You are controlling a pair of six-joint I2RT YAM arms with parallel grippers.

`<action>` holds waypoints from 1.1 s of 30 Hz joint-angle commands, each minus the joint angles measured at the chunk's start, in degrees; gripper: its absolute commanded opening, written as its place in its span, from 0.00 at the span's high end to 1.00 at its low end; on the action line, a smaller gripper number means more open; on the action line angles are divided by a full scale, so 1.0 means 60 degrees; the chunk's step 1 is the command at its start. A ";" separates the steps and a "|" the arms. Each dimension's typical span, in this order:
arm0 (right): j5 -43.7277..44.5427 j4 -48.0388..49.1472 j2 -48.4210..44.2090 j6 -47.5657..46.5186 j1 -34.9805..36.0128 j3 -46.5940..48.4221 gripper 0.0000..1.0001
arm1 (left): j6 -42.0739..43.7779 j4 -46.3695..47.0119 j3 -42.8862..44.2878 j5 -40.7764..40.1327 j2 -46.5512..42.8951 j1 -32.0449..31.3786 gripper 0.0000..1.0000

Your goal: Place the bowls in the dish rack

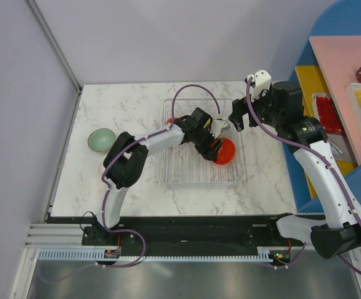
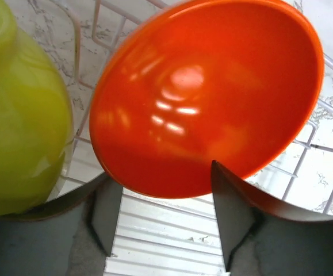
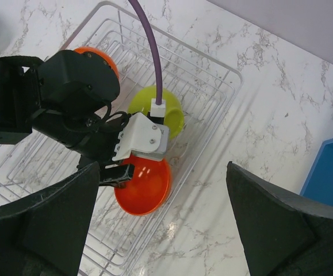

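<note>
The clear dish rack (image 1: pixel 168 169) stands mid-table. A red-orange bowl (image 1: pixel 226 152) leans tilted near its right wall, its hollow facing my left wrist camera (image 2: pixel 201 98). My left gripper (image 1: pixel 217 138) reaches into the rack, open. Its fingertips (image 2: pixel 228 190) sit at the bowl's lower rim, and the ribbed rack floor (image 2: pixel 172 230) shows between them. Beside it stands a lime-green bowl (image 2: pixel 16 126) (image 3: pixel 175 115), and an orange bowl (image 1: pixel 172 120) (image 3: pixel 100 56) sits further back. A mint bowl (image 1: pixel 101 139) rests on the table at left. My right gripper (image 1: pixel 239 119) (image 3: pixel 160 172) hangs open above the rack's right edge.
A blue shelf unit (image 1: pixel 355 18) with a pink board and small packages stands off the table's right side. Grey walls close the left and back. The left arm's forearm (image 1: pixel 125 163) and its purple cable (image 1: pixel 196 90) cross over the rack.
</note>
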 commanded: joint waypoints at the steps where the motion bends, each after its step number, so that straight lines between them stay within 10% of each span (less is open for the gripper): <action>1: -0.0250 0.0254 -0.0270 0.0164 -0.0060 -0.0109 0.02 | -0.0312 0.0346 0.0355 -0.0073 0.0161 0.0005 0.41; 8: -0.0279 0.0371 -0.0285 0.0237 -0.0104 -0.0284 0.03 | -0.0297 0.0332 0.0282 -0.0190 0.0059 0.0004 0.98; 18: -0.0848 0.0547 0.0242 0.1421 -0.0177 -0.0109 0.02 | 0.0156 0.0170 -0.0624 0.0013 -0.1989 0.0384 0.98; 33: -0.8359 0.1776 0.2087 0.3459 -0.0323 -0.0621 0.02 | 0.0128 0.0917 -0.2003 0.3573 -0.4658 0.2729 0.98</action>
